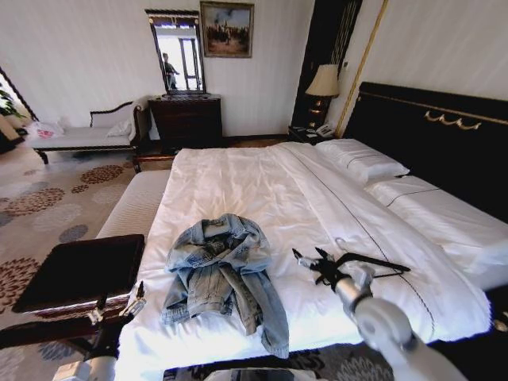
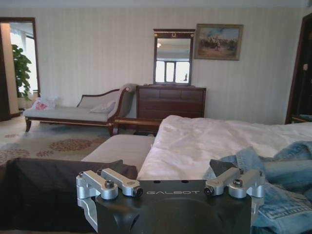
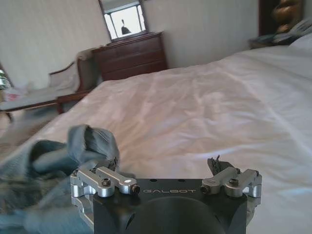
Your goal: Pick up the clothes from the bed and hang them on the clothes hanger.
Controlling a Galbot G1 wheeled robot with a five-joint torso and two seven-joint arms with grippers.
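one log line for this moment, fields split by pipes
light blue denim jacket: crumpled on white bed | black hanger: on duvet | left end effector: open, bed edge | right end effector: open, by hanger

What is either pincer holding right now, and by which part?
Nothing. Both pincers are open: the left pincer beside the crumpled light blue denim jacket, the right pincer above the white duvet by the thin black hanger.

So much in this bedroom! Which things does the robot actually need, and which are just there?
Needed: denim jacket, clothes hanger, bed, left gripper, right gripper.
Just there: daybed, dresser, lamp, painting.
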